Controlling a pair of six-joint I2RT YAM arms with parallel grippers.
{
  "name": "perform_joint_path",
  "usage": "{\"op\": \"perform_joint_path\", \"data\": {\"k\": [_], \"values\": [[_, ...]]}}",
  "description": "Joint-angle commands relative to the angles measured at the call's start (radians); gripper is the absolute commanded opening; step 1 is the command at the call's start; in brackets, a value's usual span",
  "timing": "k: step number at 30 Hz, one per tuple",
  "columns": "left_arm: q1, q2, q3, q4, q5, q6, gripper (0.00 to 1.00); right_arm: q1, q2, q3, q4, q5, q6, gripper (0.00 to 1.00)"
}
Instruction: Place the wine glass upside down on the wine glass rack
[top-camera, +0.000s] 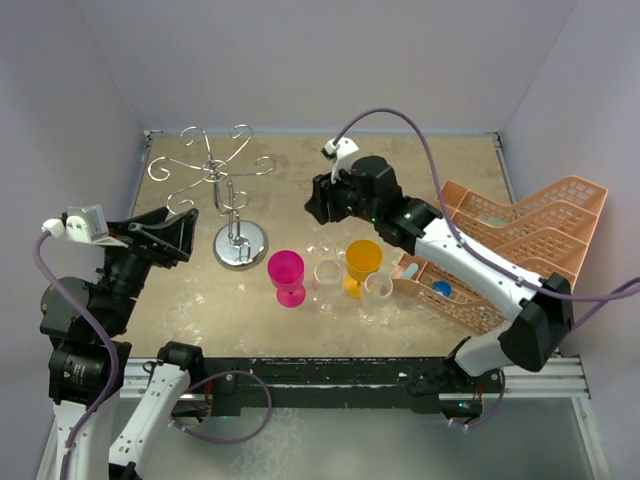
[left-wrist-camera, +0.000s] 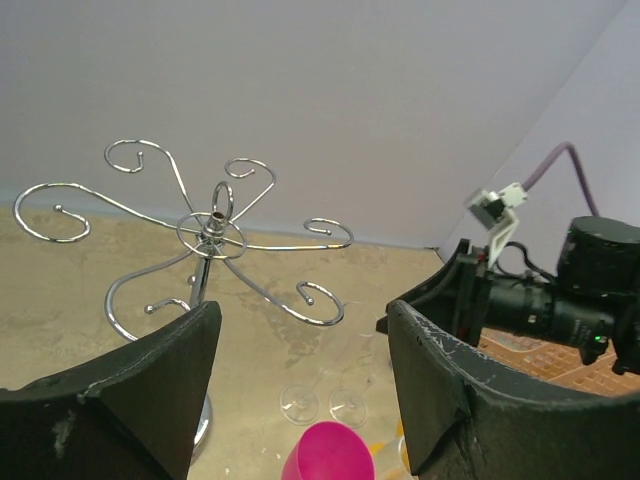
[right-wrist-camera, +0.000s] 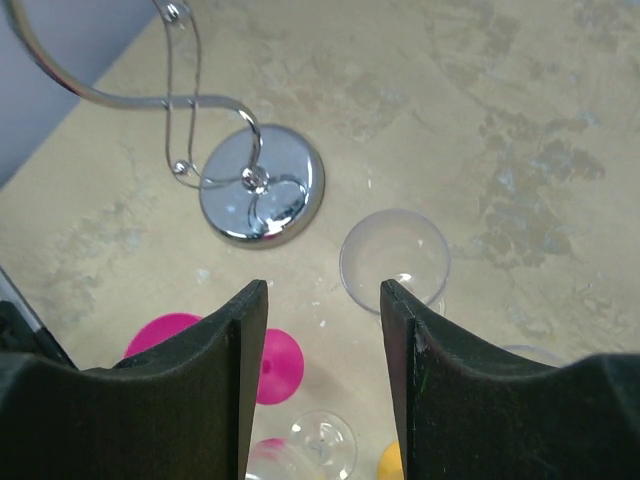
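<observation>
Right gripper (right-wrist-camera: 323, 290) hangs nearest the lens, jaws parted and grasping nothing, with a clear wine glass (right-wrist-camera: 395, 262) standing on the table (right-wrist-camera: 520, 120) just beyond one finger rather than ahead of the gap. I would shift sideways until the stem sits squarely between the jaws, then drop low and pinch the stem gently, keeping off the pink glass (right-wrist-camera: 270, 365) close by. To its left stands the wine glass rack (right-wrist-camera: 262, 195), no glass on its scroll arms. Over there the left gripper (left-wrist-camera: 302, 312) hangs spread wide, empty
</observation>
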Motion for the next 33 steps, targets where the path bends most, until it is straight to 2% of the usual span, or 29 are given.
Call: {"op": "perform_joint_path", "data": {"k": [1, 13, 24, 30, 33], "values": [[0.008, -0.018, 0.012, 0.037, 0.019, 0.023, 0.65, 0.037, 0.056, 0.078, -0.041, 0.105, -0.025, 0.50], [0.009, -0.035, 0.011, 0.013, 0.000, 0.028, 0.65, 0.066, 0.169, 0.139, -0.054, 0.190, -0.043, 0.46], [0.008, -0.036, 0.022, -0.004, -0.015, 0.021, 0.65, 0.082, 0.230, 0.162, -0.104, 0.201, -0.081, 0.26], [0.008, -0.041, 0.027, -0.012, -0.017, 0.019, 0.65, 0.095, 0.239, 0.179, -0.118, 0.244, -0.108, 0.00], [0.008, -0.039, 0.030, -0.012, -0.017, 0.016, 0.65, 0.105, 0.222, 0.174, -0.098, 0.264, -0.119, 0.00]]}}
